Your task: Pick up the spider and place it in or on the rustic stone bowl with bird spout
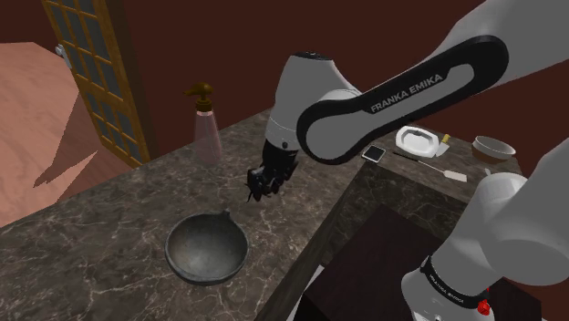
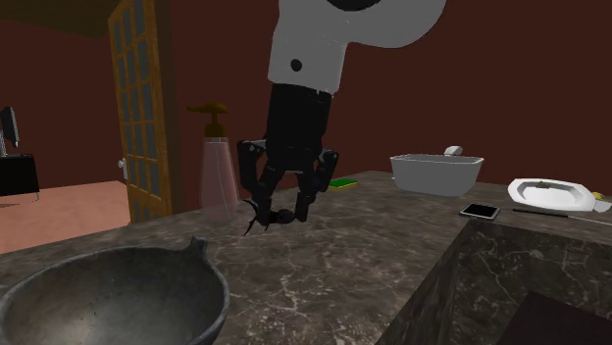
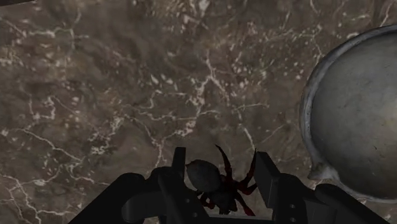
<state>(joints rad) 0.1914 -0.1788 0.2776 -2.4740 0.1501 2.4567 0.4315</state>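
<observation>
We have the spider [image 3: 213,181] clasped between the black fingers of the gripper [image 2: 282,211]; its dark body sits in the closed jaws and its thin reddish legs splay out past them; in the second exterior view it hangs just above the dark marbled countertop [image 1: 100,228], apparently clear of it. The grey stone bowl [image 1: 182,239] stands empty on the same counter, apart from the gripper and toward the shoulder view's lower left; its small spout [image 1: 223,215] points roughly back toward the hand. A pink pump bottle [image 1: 206,128] stands behind the gripper near the wall, out of the likely path.

We judge the step in hand to be the carry. We would hold the grip firm, since only the body seems pinched; we would travel high enough for the dangling legs to pass over the rim; we would stop above the middle of the basin rather than over the spout. There we would lower into the hollow and open wide, as a leg could snag on a finger.
</observation>
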